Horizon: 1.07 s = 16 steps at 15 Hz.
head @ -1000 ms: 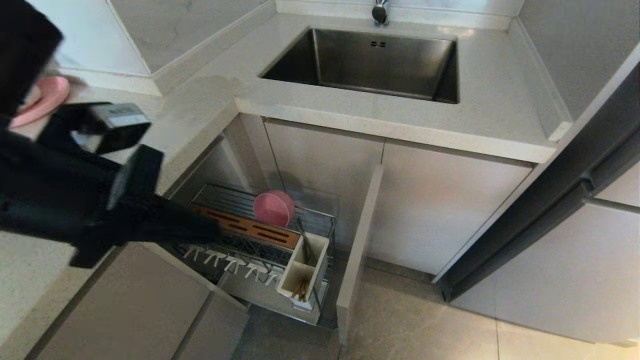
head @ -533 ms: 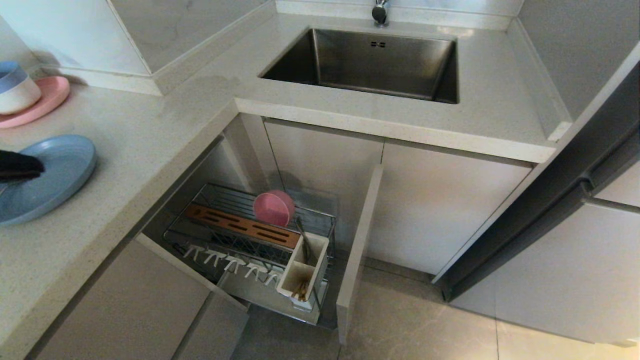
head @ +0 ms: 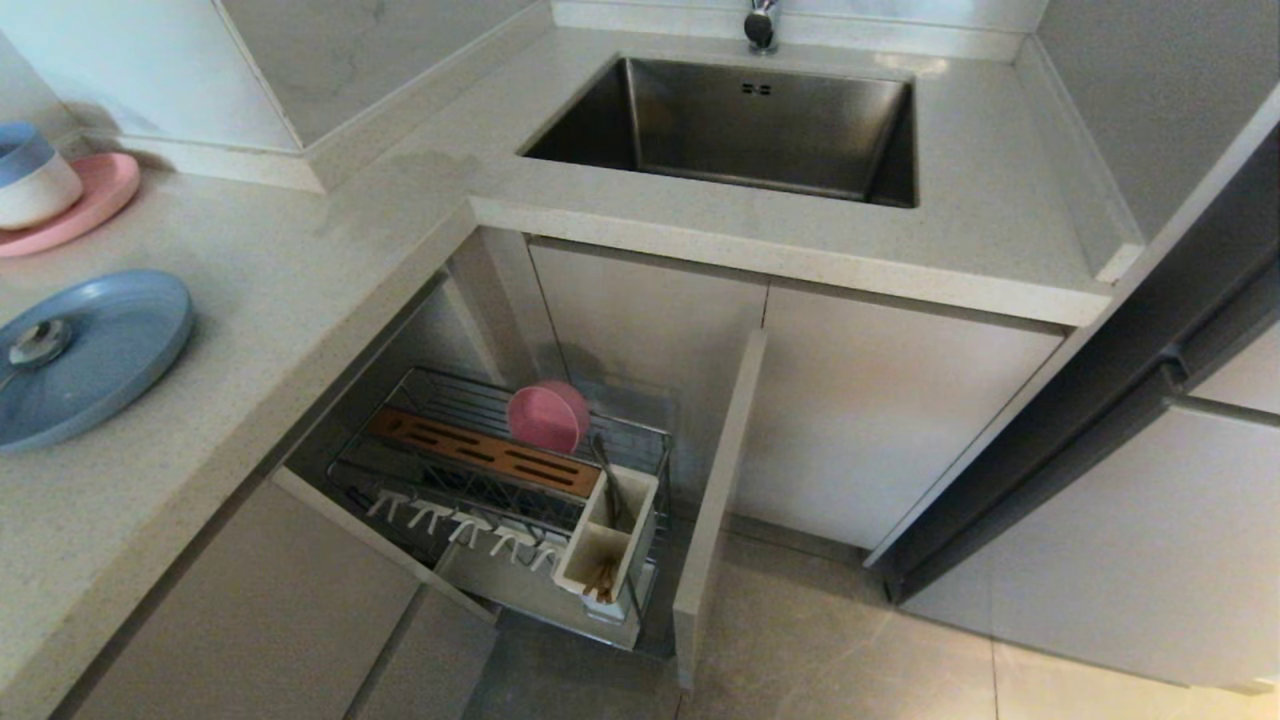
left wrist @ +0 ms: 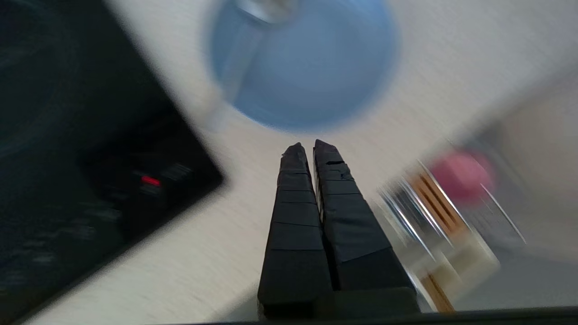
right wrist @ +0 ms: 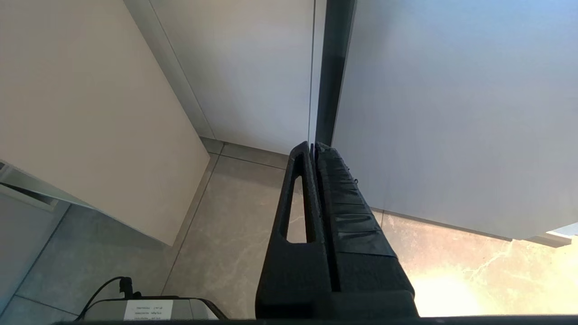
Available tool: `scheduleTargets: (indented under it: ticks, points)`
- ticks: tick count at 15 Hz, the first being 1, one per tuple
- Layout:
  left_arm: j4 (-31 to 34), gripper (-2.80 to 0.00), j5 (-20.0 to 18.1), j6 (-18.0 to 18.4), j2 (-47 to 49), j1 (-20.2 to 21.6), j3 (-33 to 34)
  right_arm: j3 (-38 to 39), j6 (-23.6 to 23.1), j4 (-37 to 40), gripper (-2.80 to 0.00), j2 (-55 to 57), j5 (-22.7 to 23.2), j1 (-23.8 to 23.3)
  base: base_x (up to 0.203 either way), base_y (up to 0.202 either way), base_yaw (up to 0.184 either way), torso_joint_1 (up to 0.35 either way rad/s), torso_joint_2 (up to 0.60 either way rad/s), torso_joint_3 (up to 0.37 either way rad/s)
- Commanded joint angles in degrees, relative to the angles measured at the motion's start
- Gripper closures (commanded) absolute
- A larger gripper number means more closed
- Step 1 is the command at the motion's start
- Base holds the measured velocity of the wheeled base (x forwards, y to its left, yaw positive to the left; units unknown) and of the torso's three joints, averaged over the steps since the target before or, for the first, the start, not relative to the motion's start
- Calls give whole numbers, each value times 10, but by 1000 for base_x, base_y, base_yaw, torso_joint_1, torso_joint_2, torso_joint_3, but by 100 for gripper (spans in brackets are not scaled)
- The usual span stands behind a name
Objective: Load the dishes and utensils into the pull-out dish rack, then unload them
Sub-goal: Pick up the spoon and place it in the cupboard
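On the far left of the desk [head: 300,300] my blue plate [head: 95,350] lies flat with the silver spoon [head: 38,343] on it, bowl end toward the middle, handle running off left. My left pincer [left wrist: 306,149], pressed together and empty, hangs on the near side of that plate, tips aimed at its rim. Down right, the pull-out dish rack [head: 500,480] holds the pink bowl [head: 547,417] and chopsticks [head: 601,580]. My right pincer [right wrist: 312,146], shut flat too, is parked low by the floor.
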Motion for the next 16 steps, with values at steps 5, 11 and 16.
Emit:
scheduleTargets:
  ticks: [5,11,16]
  points:
    - [-20,0,-177,77,96,219,-45,0,0,0,0,0,0,0,0,0,0,0,0,0]
    - [-18,0,-262,128,222,277,-92,0,0,0,0,0,0,0,0,0,0,0,0,0]
    - [-17,-280,-272,141,284,253,-87,0,0,0,0,1,0,0,0,0,0,0,0,0]
